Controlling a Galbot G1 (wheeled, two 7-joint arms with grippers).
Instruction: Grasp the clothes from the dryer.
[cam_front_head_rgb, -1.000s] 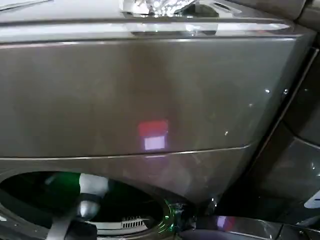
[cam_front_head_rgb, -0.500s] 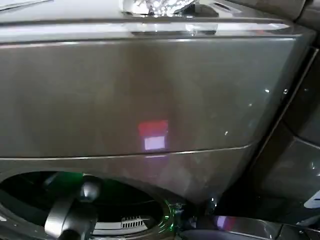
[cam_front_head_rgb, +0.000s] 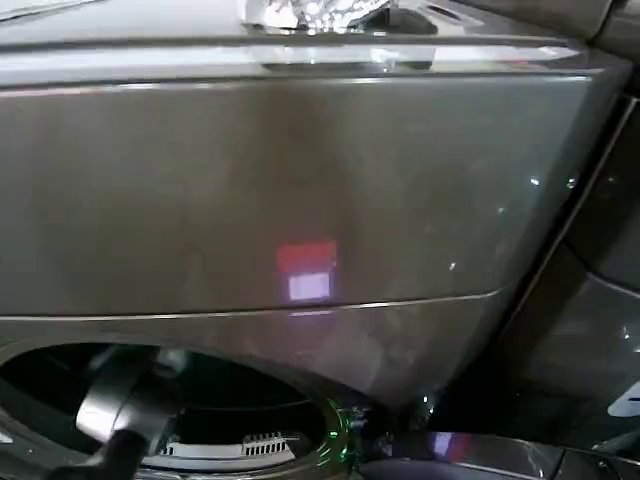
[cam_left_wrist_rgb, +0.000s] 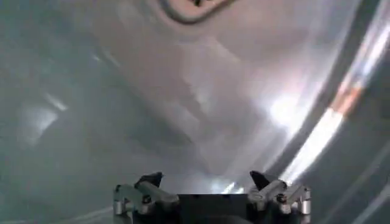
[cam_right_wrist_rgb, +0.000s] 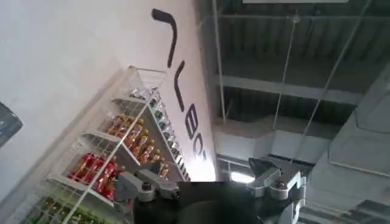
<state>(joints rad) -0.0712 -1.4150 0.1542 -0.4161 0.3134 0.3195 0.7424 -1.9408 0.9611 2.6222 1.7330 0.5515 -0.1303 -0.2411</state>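
The dryer (cam_front_head_rgb: 300, 190) is filling the near scene. The left gripper (cam_left_wrist_rgb: 210, 182) is reaching inside its drum (cam_left_wrist_rgb: 122, 103) with fingers (cam_left_wrist_rgb: 149, 180) spread wide (holding nothing). The right gripper (cam_right_wrist_rgb: 210, 176), fingers wide, is pointing toward a shelf of bottles (cam_right_wrist_rgb: 122, 152).

The dryer (cam_front_head_rgb: 300, 200) porthole is cut off at the frame's lower edge.
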